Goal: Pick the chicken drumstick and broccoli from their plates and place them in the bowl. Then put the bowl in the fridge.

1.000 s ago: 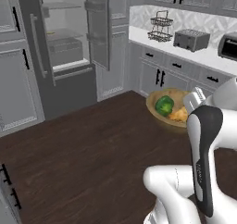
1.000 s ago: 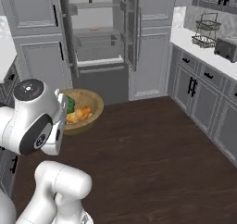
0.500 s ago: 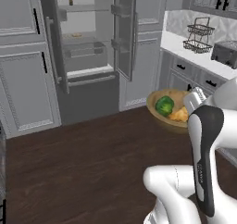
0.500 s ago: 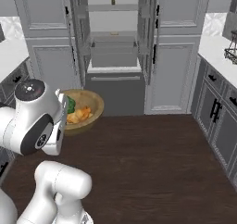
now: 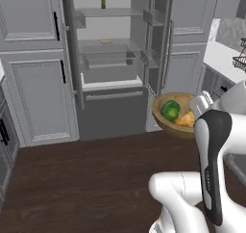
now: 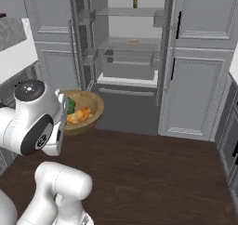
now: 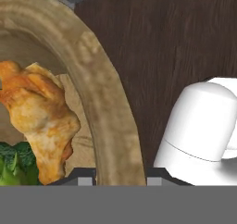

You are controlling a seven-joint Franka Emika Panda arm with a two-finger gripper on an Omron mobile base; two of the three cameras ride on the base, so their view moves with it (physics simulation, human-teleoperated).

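A: So the bowl (image 5: 175,112) is riding in the gripper (image 7: 121,177), whose two fingers are pinching the near rim; the chicken drumstick (image 7: 41,121) is lying just inside that rim, with the broccoli (image 7: 14,165) touching it on the side nearer the fingers.

B: And beyond the hand?

A: The fridge (image 5: 113,58) is standing ahead with its doors swung open. A second ago it was sitting off to one side of both base views; now it is almost centred, because the base is turning toward it.

B: Meaning?

A: Both foods are loaded, so the loading part looks finished. What is remaining, probably, is closing in and setting the bowl on a glass shelf (image 6: 132,45).
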